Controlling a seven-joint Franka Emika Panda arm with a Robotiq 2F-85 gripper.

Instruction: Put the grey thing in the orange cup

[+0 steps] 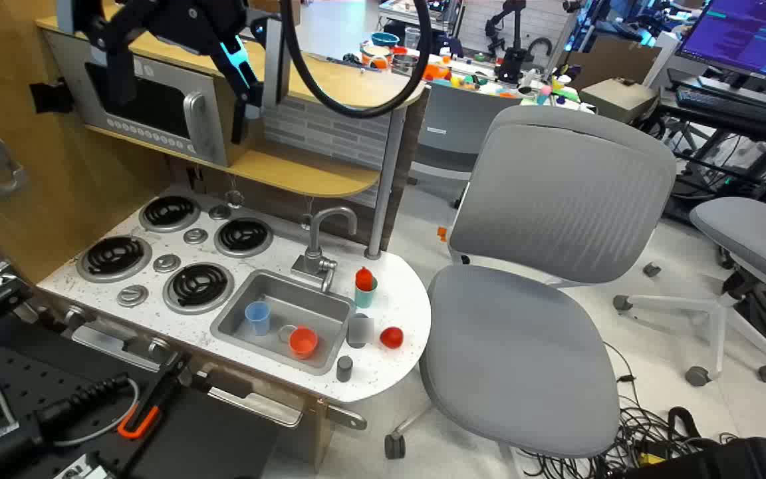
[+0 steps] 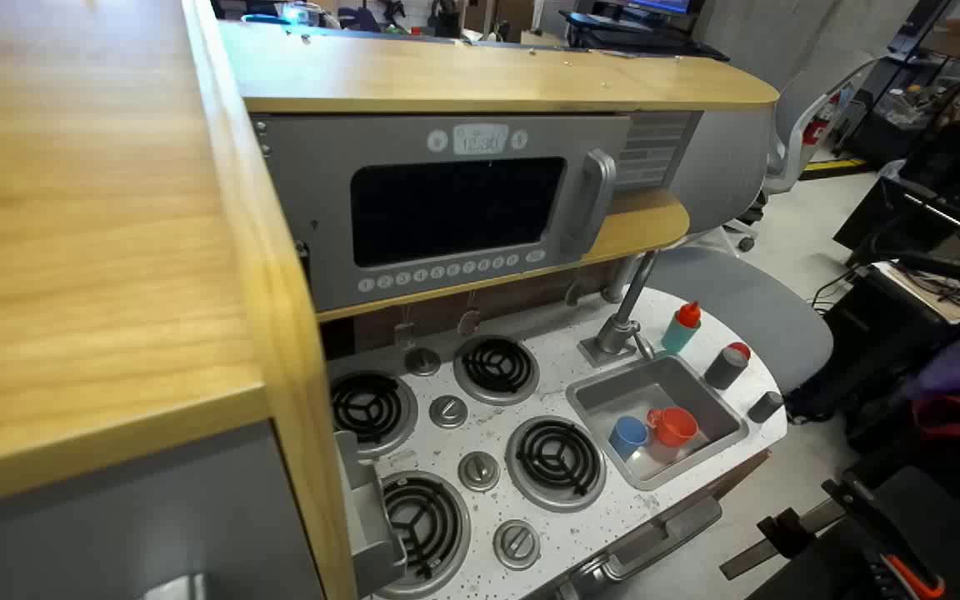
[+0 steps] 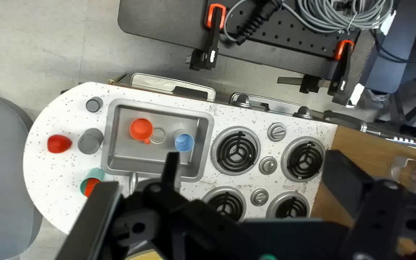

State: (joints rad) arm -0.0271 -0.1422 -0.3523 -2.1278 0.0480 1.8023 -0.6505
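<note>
The counter (image 3: 54, 173) frames a sink (image 3: 139, 164). Above, spread fingers (image 3: 170, 169) hold nothing. Beside the sink, a larger grey piece (image 3: 90, 141) could crowd the approach. The orange cup (image 3: 141, 129) sits low in the sink. The small grey piece (image 3: 94, 104) stands on the counter near its edge: probably light, stiff, slippery; pinch its sides.

In an exterior view we log grey office chair (image 1: 522, 319) and pale flr (image 1: 662, 342) at 4 o'clock, second grey seat (image 1: 755, 236) at 3, lit monitor (image 1: 749, 40) at 2. Also obs. in an exterior view: grey wall (image 2: 788, 29), approx. 1–2 o'clock.
</note>
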